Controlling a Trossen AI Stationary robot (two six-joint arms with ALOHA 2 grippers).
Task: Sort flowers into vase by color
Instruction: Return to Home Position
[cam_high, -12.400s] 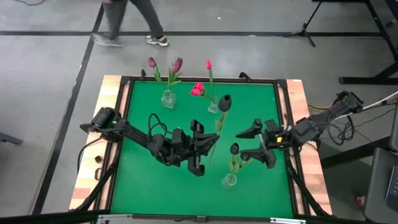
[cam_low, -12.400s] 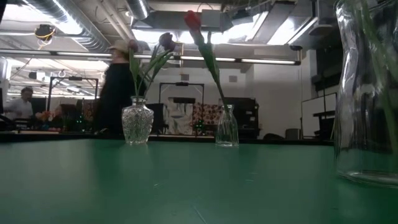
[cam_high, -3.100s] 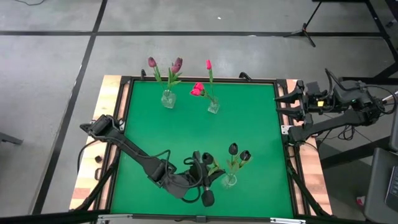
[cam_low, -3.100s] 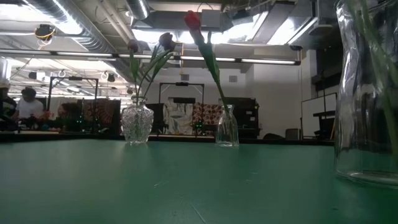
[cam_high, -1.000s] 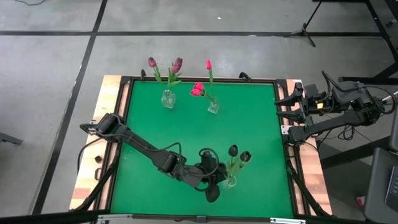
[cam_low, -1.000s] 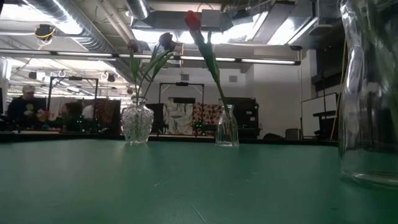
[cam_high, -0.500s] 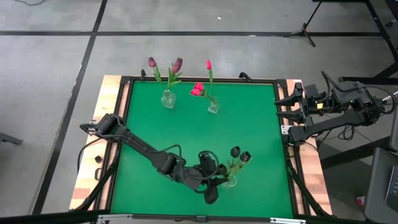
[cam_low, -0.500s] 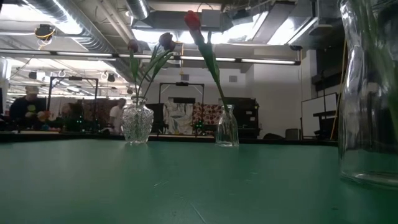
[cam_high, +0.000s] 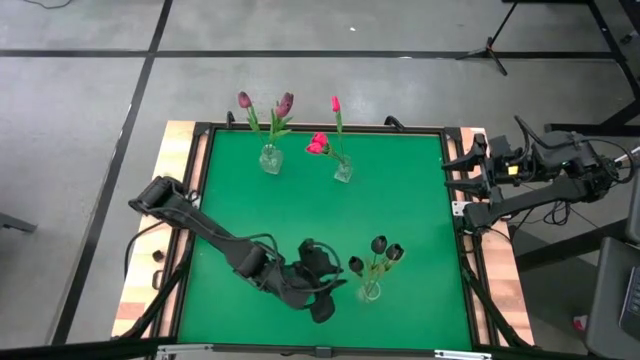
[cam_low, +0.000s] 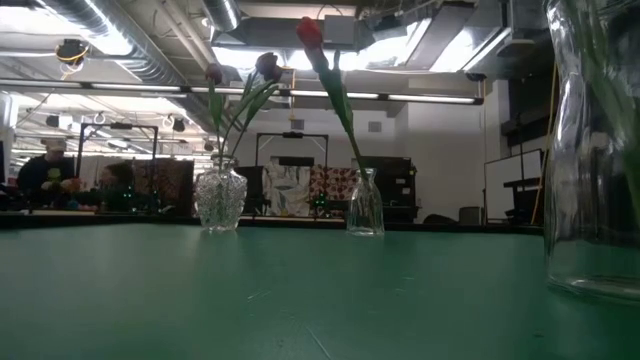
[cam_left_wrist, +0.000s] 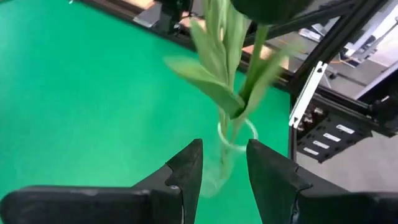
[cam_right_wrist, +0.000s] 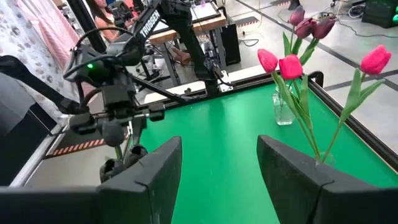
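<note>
Tulips (cam_high: 378, 248), likely light and easily bruised, best pinched mid-stem, stand in a vase (cam_high: 370, 291) near the table's (cam_high: 300, 200) front edge beside the left gripper (cam_left_wrist: 224, 148), fingers apart; right gripper (cam_right_wrist: 219, 144), fingers also apart, waits at the right edge.

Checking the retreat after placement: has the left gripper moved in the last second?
Yes. In the high view the left gripper has backed away from the near vase, toward the picture's left, fingers open.

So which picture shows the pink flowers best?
The right wrist view: the pink flowers are large there, three heads with stems plain. The high view shows them small, in their vase. The low view catches one head; the left wrist view shows none.
</note>
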